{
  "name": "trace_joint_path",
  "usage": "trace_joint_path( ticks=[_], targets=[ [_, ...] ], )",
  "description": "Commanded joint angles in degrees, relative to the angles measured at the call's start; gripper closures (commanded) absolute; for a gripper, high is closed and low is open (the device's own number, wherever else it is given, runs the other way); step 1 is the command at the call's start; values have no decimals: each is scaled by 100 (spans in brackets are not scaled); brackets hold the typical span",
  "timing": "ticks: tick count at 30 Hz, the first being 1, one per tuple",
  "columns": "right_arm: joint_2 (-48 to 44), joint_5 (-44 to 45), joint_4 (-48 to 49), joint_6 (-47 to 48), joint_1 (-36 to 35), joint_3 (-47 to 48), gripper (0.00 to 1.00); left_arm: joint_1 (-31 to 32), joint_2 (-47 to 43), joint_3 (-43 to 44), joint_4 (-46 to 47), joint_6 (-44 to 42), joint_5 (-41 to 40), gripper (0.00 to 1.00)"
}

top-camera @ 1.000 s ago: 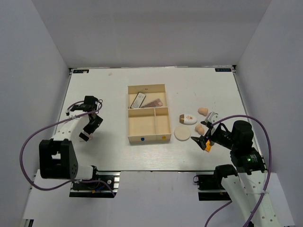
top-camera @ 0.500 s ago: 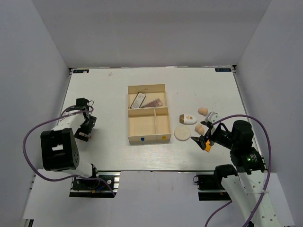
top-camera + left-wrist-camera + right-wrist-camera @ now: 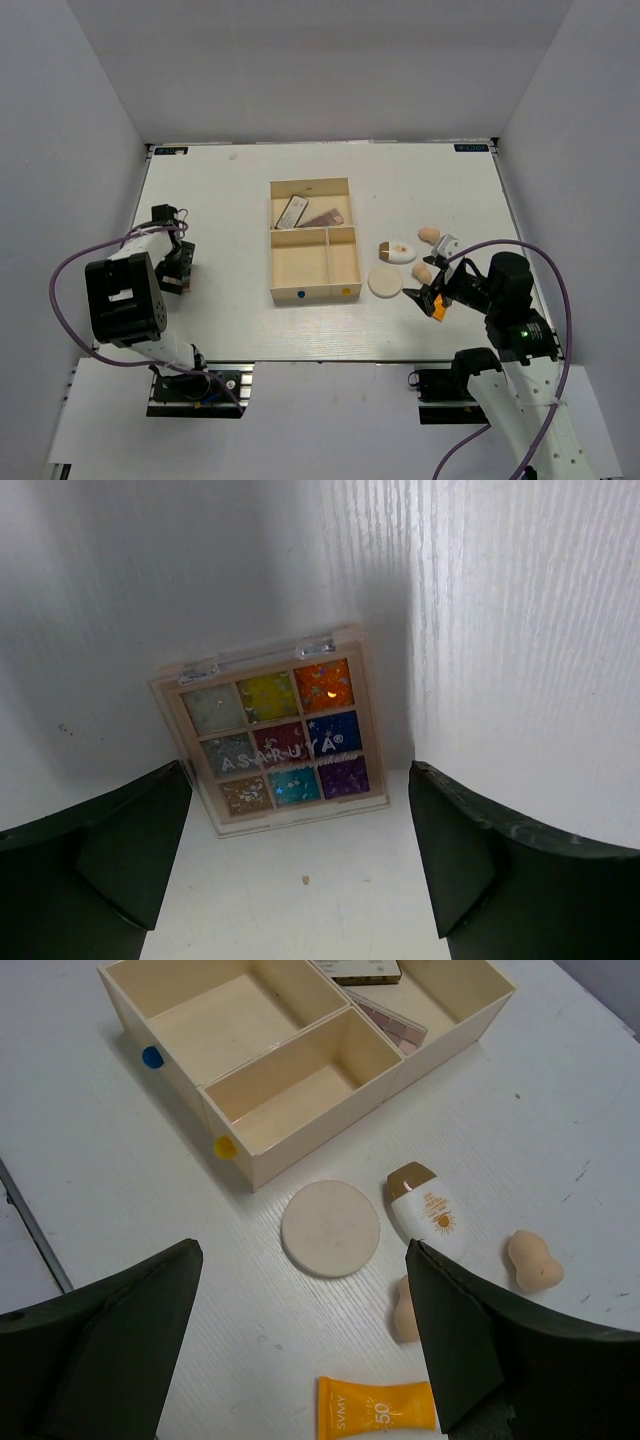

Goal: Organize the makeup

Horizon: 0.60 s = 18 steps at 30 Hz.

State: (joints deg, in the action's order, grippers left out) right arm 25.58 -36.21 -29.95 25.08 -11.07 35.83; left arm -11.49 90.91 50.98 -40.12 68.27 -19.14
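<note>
Remote desk, top cam: the left gripper (image 3: 298,778) hangs released, fingers spread wide, over the multicoloured palette (image 3: 272,730) at approx. 9 o'clock of the cream tray (image 3: 310,181). The palette lies flat on the white table (image 3: 520,600), and its near corners sit just beside the fingertips. I can't tell if they touch.

The right gripper (image 3: 302,1250) is also unclenched and grasps nothing. The orange tube (image 3: 378,1405) lies on the table between its fingers, close to the finger at 3 o'clock in the wrist view.

At approx. 4 o'clock of the tray I see the round cream puff (image 3: 384,282). The white sunscreen bottle (image 3: 398,252), w/ a brown end, is at 1 o'clock of the puff. One peach sponge (image 3: 429,235) is at 1 o'clock of the bottle, and a second peach sponge (image 3: 422,272) is at 5 o'clock.

The tray's far compt. holds a brownish palette (image 3: 322,218) and a pale flat case (image 3: 291,212), side by side.
</note>
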Motion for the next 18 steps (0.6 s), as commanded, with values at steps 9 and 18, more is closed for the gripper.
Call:
trace_joint_path(
  ticks=[9,18],
  targets=[
    [114,-18,183,-38,-62,46,12,-214,498,35,144,222,76,27],
    [114,0,209,-65,-44,3,13,-20,-371,35,1074,-998,1612,80]
  ],
)
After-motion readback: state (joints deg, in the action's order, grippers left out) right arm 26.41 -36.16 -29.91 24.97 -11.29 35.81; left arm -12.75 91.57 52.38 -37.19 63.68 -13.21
